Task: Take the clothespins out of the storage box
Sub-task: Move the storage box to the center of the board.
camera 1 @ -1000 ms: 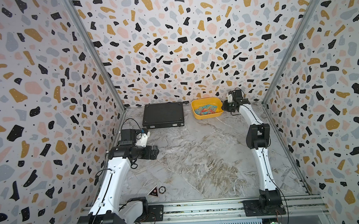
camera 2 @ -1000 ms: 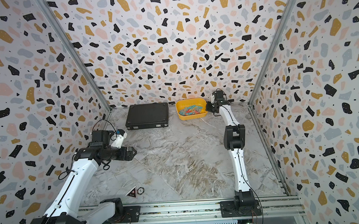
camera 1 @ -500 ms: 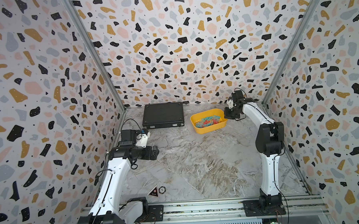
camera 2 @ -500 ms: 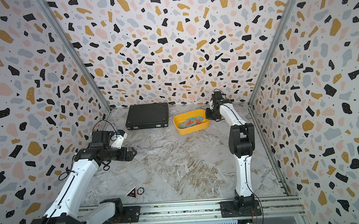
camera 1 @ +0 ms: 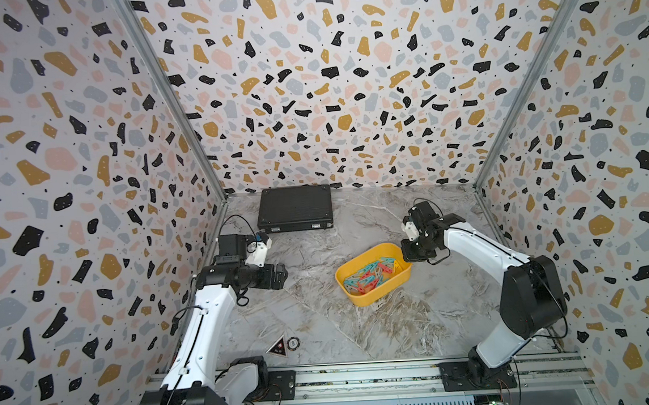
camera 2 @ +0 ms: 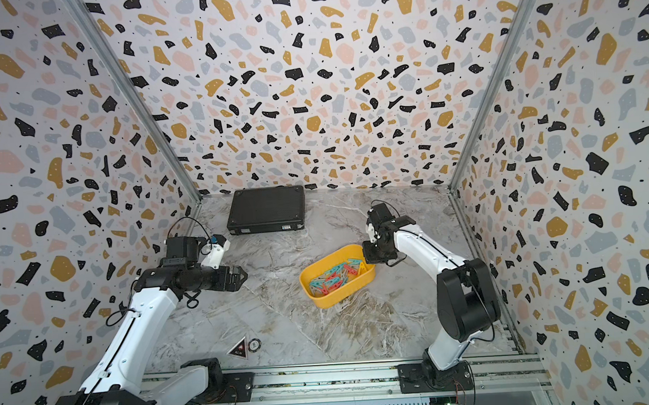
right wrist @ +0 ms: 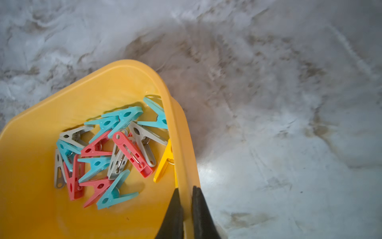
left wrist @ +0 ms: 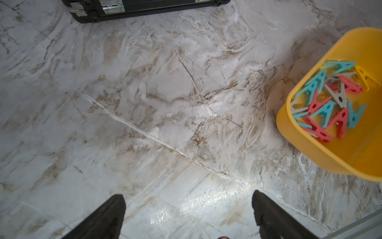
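The worktop is a grey-white marble-pattern surface enclosed by terrazzo-pattern walls. The black case lies flat and closed at the rear of the worktop, left of centre, with its latches facing the front. The storage box is a shallow yellow plastic tray, rectangular with rounded corners and low walls; in both top views it is located right of centre on the worktop, well apart from the black case, with its long axis set diagonally. The right tool is clamped on the rim of the storage box at the end nearest the right arm: one finger is inside the wall and the other is outside it. Whether the box rests fully on the worktop cannot be determined. The left tool hangs above bare worktop on the left side, well apart from the box, with its jaws spread wide and nothing between them. The clothespins are small A-shaped plastic spring pegs in teal, red and grey, piled loosely and overlapping inside the storage box. One yellow clothespin lies against the inner wall, near the right tool.
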Robot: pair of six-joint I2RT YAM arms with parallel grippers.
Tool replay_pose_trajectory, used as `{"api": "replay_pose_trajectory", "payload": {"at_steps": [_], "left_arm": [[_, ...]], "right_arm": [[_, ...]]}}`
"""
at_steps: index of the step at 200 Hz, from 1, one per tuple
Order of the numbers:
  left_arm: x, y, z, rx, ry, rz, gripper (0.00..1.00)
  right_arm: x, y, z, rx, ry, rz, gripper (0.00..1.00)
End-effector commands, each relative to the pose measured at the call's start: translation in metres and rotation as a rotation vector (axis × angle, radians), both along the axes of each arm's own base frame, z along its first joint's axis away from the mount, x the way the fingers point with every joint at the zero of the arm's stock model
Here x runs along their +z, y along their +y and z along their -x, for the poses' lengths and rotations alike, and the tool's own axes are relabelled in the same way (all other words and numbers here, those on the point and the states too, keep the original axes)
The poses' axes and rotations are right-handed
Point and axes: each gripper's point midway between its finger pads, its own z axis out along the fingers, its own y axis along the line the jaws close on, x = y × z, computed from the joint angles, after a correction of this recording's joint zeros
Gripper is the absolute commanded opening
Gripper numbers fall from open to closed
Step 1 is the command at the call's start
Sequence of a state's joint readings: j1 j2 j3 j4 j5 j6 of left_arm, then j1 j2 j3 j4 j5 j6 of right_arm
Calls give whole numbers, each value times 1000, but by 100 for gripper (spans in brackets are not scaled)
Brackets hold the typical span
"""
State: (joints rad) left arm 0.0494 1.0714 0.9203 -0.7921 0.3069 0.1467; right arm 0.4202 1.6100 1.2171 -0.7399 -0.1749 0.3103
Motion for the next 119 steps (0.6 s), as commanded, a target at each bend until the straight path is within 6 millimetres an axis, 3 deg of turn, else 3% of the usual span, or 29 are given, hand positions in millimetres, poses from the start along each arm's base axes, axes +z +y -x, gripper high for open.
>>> {"api": "replay_pose_trajectory", "payload": {"at_steps": [1,28,55,86,119], "left_arm": [[1,-3,0,-26,-23,1,100],[0,-3,0,-28,-18,1,100],[1,-3,1,-27,-21,-1,100],[1,-5,1,-34,-22,7,100],[1,-6,2,-40,-17,16,100]], "right_arm": [[7,20,28,37,-18,-90,0],[-2,35,59,92,-31,-116,0],[-5,51,76,127,-72,-177,0],[-12,59,83,108,-105,-183,0],[-14,72,77,83,-170,-189,0]]}}
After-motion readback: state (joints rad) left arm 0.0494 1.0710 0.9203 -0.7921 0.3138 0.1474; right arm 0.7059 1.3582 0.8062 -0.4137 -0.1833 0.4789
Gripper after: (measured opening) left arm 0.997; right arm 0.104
